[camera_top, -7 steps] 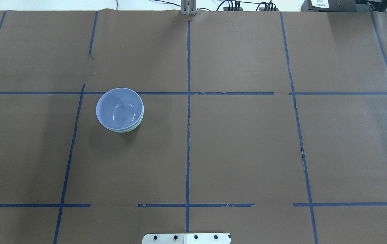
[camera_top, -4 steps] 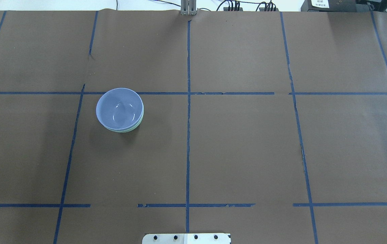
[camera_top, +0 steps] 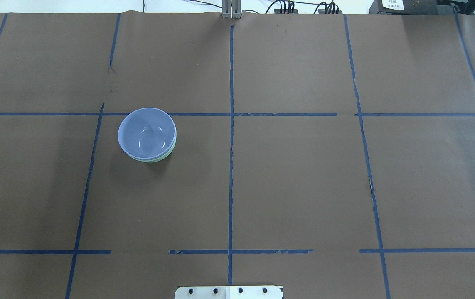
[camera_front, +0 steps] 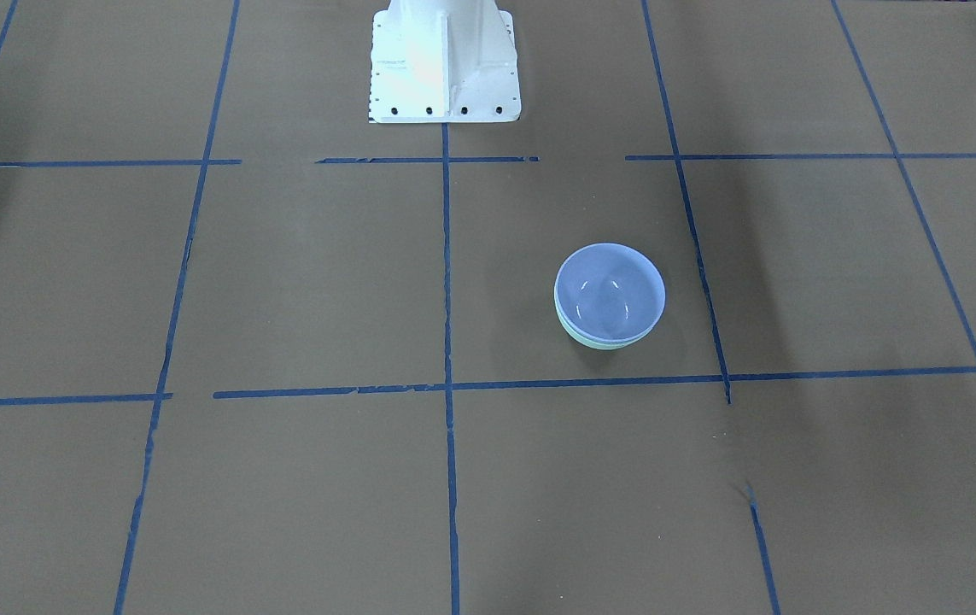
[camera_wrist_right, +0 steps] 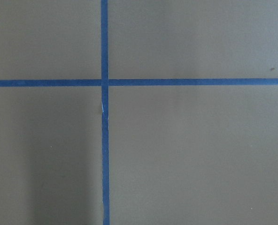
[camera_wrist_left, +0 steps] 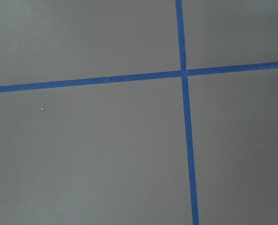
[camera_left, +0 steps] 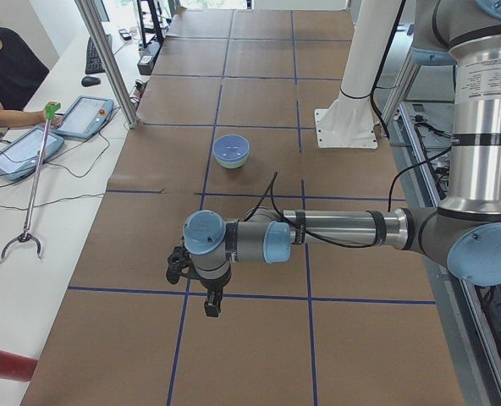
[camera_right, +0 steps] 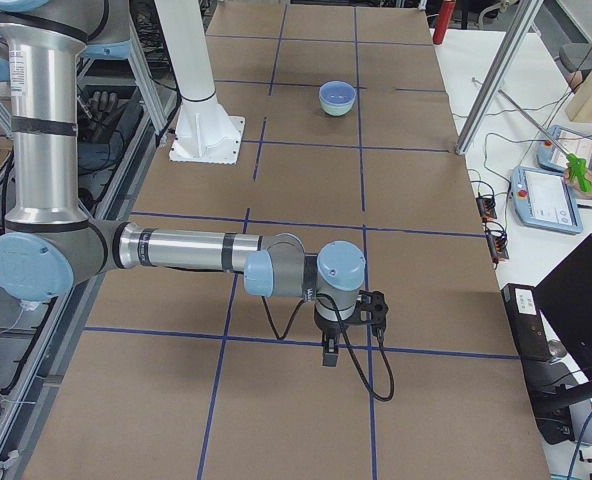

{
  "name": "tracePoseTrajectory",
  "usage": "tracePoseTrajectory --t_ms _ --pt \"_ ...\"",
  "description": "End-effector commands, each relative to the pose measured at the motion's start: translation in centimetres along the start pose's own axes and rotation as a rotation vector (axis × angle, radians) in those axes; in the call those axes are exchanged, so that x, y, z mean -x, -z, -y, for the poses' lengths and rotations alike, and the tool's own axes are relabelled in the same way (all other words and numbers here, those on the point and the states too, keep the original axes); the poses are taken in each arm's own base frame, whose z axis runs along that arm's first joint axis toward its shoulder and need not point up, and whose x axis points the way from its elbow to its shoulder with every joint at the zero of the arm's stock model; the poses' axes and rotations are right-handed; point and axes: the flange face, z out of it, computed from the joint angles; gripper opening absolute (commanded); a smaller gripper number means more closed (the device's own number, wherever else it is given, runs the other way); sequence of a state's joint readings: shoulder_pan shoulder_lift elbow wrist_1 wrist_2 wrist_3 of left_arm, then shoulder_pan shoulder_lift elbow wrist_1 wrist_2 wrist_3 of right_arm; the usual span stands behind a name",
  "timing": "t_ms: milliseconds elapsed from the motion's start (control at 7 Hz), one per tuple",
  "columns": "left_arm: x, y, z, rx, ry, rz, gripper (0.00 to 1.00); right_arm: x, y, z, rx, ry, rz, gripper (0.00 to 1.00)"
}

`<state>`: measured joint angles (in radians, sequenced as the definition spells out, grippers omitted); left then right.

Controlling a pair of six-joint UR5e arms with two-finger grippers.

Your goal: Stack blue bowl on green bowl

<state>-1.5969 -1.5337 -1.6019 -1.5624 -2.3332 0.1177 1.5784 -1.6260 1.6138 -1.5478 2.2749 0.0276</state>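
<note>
- The round glossy periwinkle-blue bowl (camera_top: 146, 133) is sitting nested in the round glossy mint-green bowl (camera_top: 158, 159).
- The left gripper (camera_left: 211, 306) and right gripper (camera_right: 328, 356) are hovering well apart from them; spread or not, cannot tell.

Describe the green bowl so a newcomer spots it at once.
On the brown table, left of the centre tape line in the overhead view, sits one stack of two bowls. The green bowl is the lower one, a mint sliver under the periwinkle blue bowl nested in it.
</note>
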Motion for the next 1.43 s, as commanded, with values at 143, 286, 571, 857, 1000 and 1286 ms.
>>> tracePoseTrajectory --t_ms 143,286,571,857,1000,1286 --pt "0.1 -0.1 0.06 0.001 0.0 0.0 1.0 0.0 0.0 0.0 0.0 0.0 0.0 1.0" --pt "0.08 -0.1 0.06 0.0 0.0 -0.002 1.0 0.0 0.0 0.0 0.0 -0.002 0.0 1.0" --pt "-0.19 -0.24 0.21 -0.003 0.002 -0.046 1.0 0.0 0.0 0.0 0.0 0.0 0.0 1.0" --pt "-0.3 -0.17 0.24 -0.005 0.0 -0.05 1.0 0.0 0.0 0.0 0.0 -0.002 0.0 1.0" --pt "-0.24 -0.24 0.21 -0.003 0.004 -0.051 1.0 0.0 0.0 0.0 0.0 0.0 0.0 1.0" --pt "-0.33 -0.13 0.25 -0.005 0.002 -0.049 1.0 0.0 0.0 0.0 0.0 0.0 0.0 1.0"
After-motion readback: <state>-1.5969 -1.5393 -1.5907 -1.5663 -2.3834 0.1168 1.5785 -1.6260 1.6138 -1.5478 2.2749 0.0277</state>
